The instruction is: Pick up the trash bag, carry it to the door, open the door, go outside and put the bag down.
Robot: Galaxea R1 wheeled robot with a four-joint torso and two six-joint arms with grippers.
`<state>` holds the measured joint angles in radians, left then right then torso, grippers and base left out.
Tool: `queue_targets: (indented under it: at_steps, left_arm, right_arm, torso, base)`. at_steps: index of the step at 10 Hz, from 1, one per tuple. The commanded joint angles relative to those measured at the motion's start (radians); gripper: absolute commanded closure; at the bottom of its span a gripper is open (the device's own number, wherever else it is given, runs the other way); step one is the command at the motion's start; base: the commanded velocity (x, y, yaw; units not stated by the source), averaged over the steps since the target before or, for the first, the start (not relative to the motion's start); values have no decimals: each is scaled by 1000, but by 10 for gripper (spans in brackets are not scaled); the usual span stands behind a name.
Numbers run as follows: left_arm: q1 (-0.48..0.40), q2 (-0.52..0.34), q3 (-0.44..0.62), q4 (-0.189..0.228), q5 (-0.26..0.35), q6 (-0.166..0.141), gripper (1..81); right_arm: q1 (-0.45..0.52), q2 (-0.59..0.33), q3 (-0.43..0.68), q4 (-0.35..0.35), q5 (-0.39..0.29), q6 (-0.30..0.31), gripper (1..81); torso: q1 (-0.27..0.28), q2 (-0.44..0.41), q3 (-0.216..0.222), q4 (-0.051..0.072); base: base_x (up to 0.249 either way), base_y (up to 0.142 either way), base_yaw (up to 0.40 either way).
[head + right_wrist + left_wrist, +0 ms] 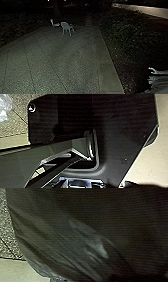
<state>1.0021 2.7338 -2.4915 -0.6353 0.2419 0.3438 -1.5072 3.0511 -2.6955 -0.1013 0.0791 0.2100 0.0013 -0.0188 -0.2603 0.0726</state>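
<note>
Dark, creased plastic, which looks like the trash bag (62,245), hangs very close to the camera in the left wrist view, with a glossy highlight on its folds. Paving lies beside its edge. What holds the bag is hidden. A crumpled piece of clear, shiny plastic (4,107) shows over the paving in the right wrist view; whether it belongs to the bag, I cannot tell.
Outdoors at night, a paved yard (60,60) runs ahead. Two white chairs, one (66,26) nearer, stand toward its far end. A pale curb strip (108,67) borders dark bushes (130,35) at right. An unclear pale grey shape (160,83) is at lower right.
</note>
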Motion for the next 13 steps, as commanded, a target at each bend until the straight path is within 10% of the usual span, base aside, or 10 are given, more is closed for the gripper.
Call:
queue_targets:
  at_steps: [1,7,8,13]
  left_arm:
    - [-156,-68,-14,-75,149,6,811]
    - [-349,-41,-138,-112,287,4,811]
    - [-383,-34,-168,-112,327,4,811]
    - [-521,-43,-271,-144,447,3,811]
  right_arm:
    - [18,8,19,-11,-61,-1,10]
    - [18,8,22,-9,-58,-1,10]
    - [18,8,22,-6,-58,0,10]
    - [14,8,20,-2,-56,0,10]
  torso:
    - [0,0,-22,97]
    - [1,1,-211,141]
    - [1,1,-151,121]
    - [1,2,-189,128]
  base:
    - [0,0,0]
    - [0,0,0]
    - [0,0,0]
    - [0,0,0]
